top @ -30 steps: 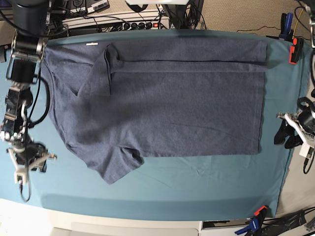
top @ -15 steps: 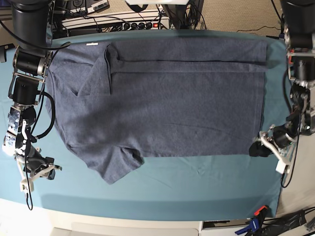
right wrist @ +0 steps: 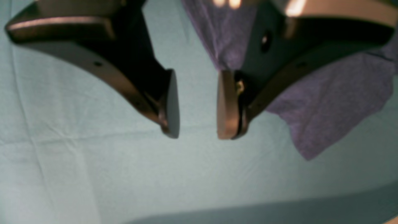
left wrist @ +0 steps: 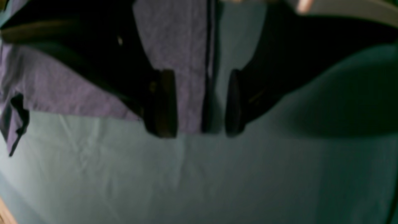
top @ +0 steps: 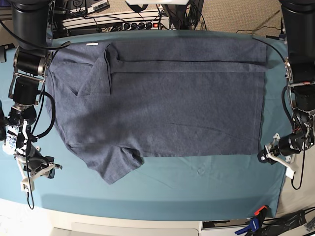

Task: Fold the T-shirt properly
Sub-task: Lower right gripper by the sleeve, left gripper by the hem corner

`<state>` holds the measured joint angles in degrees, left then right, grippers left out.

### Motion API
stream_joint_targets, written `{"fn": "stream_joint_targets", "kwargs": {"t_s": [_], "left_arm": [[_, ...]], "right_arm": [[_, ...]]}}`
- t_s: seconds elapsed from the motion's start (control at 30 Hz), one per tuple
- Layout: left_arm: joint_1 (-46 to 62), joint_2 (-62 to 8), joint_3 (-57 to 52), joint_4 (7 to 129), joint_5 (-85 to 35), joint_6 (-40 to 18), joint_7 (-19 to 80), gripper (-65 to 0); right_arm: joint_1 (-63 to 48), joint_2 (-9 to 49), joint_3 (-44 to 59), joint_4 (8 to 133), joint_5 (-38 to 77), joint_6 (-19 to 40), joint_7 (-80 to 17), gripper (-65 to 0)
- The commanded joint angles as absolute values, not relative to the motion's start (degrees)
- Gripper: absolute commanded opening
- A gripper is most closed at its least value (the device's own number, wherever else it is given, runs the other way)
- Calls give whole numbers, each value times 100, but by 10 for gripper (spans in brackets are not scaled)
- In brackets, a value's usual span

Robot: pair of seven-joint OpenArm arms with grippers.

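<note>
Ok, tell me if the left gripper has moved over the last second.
Yes. The left gripper has swung in from the table's right edge toward the T-shirt and now sits by its near right hem corner, jaws open.

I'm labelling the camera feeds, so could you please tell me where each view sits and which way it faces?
Base: high above, looking down on the T-shirt spread on the teal tablecloth; both arms show.
Left wrist: on the left gripper, looking down past its open fingers at the shirt's corner.
Right wrist: on the right gripper, open over bare cloth beside a sleeve.
Shared: shirt and tablecloth appear in all three.
</note>
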<state>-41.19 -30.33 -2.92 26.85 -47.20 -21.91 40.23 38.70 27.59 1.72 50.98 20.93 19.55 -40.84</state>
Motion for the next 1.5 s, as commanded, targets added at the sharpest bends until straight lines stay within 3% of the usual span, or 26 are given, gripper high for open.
{"fn": "stream_joint_targets", "kwargs": {"t_s": [0.0, 0.57, 1.47], "left_arm": [[-4379, -3140, -318, 2700, -4812, -2233, 3944, -380], [-4346, -3114, -318, 2679, -4628, -2233, 4187, -380], [-3907, -2506, -318, 2679, -4630, -2307, 4244, -380]], "right_arm": [[4095, 2871, 193, 5199, 2137, 1994, -3944, -435], [4062, 2803, -569, 5205, 1194, 1855, -3865, -435], [4062, 2810, -567, 5205, 1190, 1817, -3815, -435]]}}
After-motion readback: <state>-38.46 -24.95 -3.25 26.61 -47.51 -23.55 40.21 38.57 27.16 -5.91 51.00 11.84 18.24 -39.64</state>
